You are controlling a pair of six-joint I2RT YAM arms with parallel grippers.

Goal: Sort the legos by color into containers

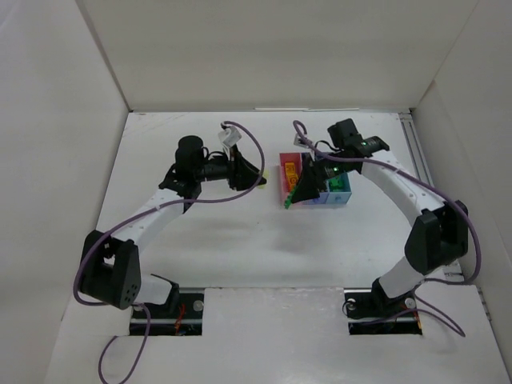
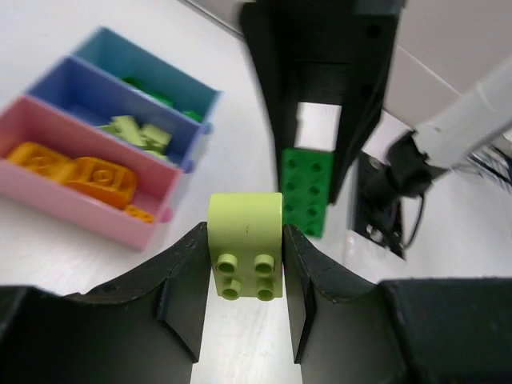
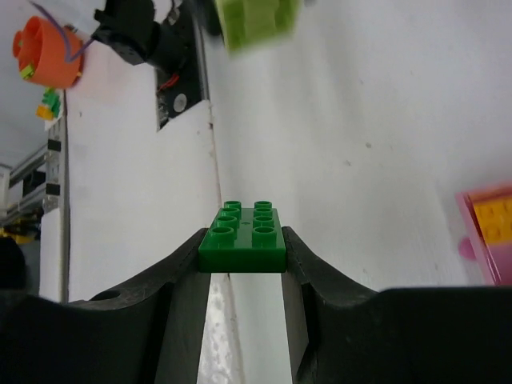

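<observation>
Legos (image 2: 246, 240) clenched, both arms

Pale yellow-green lego (image 2: 246, 240) sits pinched in my left jaws, dark green lego (image 3: 242, 238) in my right jaws near the containers (image 2: 72, 204), each gripped by its sides, likely to drop cleanly where its color belongs.

We're looking down on a white table (image 1: 240, 256), boxed in by plain white panels: back wall (image 1: 272, 48), left wall (image 1: 48, 160), right wall (image 1: 472, 136). The light is even and soft, with only faint shadows on the tabletop. Along the right edge we catch a thin metal rail (image 1: 414, 152).
</observation>
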